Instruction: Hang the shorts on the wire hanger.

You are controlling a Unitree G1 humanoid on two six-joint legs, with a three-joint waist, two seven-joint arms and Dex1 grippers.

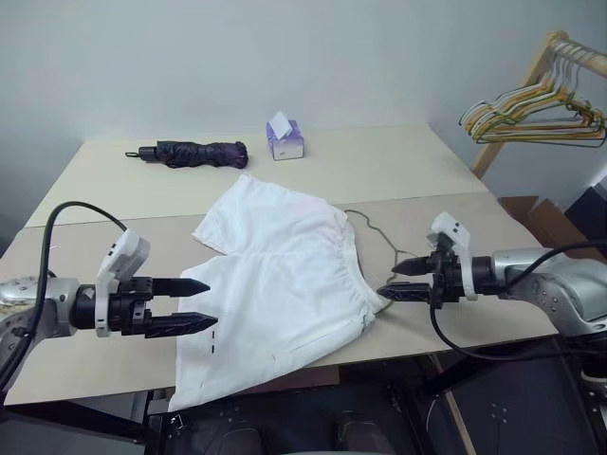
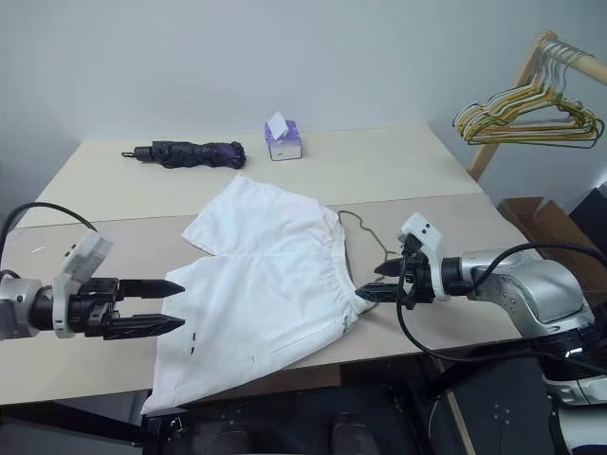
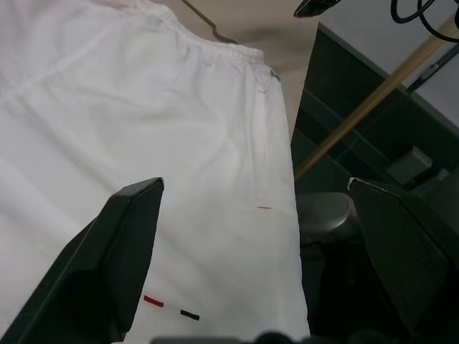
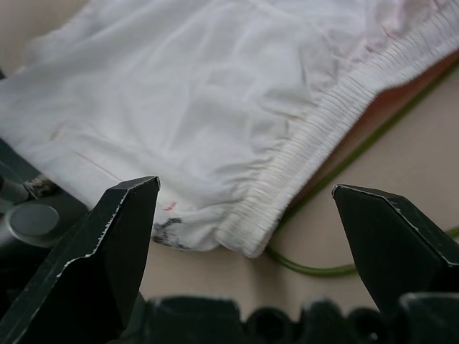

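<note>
Two pale tabletops (image 1: 114, 204) butted together carry everything. Largest on them, the white cloth shorts (image 1: 285, 284) with gathered elastic waistband lie spread flat, one leg drooping over the near edge, probably laid out so both sides can be reached. Beneath the waistband the thin grey-olive wire hanger (image 1: 377, 232) pokes out, mostly covered. Flanking the cloth, the left gripper (image 1: 201, 303) hovers at the hem and the right gripper (image 1: 403, 280) at the waistband corner, both spread wide and holding nothing (a pinch from each side looks intended). No readable writing; only small red and black dashes near the hem.
</note>
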